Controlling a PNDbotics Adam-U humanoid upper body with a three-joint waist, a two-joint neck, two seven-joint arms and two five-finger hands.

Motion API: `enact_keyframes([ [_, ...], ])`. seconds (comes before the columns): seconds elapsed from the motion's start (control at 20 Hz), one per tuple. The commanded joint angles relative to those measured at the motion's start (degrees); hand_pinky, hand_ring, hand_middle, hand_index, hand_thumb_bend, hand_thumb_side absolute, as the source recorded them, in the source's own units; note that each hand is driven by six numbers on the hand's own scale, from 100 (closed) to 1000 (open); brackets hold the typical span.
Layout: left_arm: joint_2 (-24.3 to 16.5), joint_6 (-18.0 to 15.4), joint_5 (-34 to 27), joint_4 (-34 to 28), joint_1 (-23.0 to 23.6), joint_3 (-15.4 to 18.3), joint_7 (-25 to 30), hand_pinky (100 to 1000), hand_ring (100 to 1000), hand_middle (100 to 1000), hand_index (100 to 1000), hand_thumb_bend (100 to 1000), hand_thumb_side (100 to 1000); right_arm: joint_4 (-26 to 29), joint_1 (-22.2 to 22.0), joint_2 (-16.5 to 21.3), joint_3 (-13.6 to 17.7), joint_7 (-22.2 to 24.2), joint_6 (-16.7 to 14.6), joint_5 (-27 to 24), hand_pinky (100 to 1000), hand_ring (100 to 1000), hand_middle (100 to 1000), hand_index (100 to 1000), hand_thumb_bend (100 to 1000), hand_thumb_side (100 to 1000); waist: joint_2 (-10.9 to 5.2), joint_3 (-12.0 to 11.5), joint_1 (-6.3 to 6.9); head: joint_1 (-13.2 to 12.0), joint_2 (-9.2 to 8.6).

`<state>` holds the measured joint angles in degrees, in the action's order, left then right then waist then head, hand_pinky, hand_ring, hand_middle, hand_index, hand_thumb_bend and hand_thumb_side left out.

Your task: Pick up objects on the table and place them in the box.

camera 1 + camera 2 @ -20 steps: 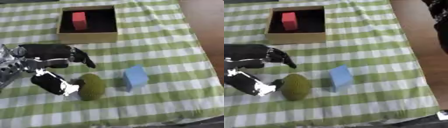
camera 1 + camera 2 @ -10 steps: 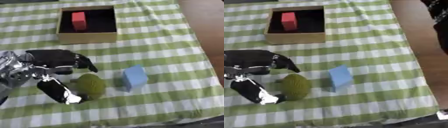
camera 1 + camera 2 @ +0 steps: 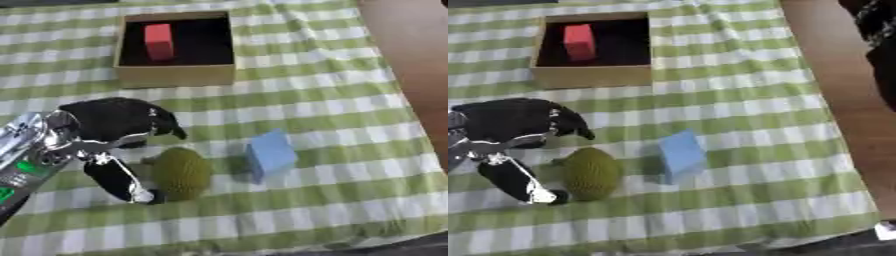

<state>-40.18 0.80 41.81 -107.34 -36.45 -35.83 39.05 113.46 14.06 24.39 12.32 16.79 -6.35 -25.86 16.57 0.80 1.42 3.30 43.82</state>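
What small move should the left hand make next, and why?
Probably curl the left hand shut round the green fruit. Its thumb lies along the fruit's near-left side and the fingers arch above it, not yet round it. The fruit and the blue block are on the cloth; only the red block is in the box.

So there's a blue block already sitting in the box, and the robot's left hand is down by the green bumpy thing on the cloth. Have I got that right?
Not quite: the block in the box is red, as the left eye view shows. The blue block lies out on the checked cloth. The rest holds: the left hand is down by the green bumpy thing, thumb and fingers spread on either side of it.
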Motion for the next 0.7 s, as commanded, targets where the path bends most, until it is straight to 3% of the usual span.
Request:
enact_keyframes([
  [0.05,0.5,-0.7,1.9,2.6,-0.4,-0.1,-1.3,872,868,773,889,465,448,1.1,0.3,0.5,0.3,0.2,0.2,-0.3,1000,869,620,902,100,583,-1.40,0.1,-0.18,-0.2,0.30],
  [0.6,4.1,-2.0,2.0,8.3,-0.2,-1.7,-3.0,803,778,689,829,337,410,1.1,0.2,-0.1,0.5,0.2,0.4,-0.2,1000,870,620,903,100,586,-1.02,0.6,-0.43,-0.6,0.30],
  [0.7,4.2,-2.2,2.0,8.4,-0.3,-1.7,-3.4,765,743,653,804,296,328,1.1,0.2,-0.2,0.6,0.1,0.5,-0.2,1000,870,620,903,100,585,-1.02,0.6,-0.43,-0.6,0.30],
])
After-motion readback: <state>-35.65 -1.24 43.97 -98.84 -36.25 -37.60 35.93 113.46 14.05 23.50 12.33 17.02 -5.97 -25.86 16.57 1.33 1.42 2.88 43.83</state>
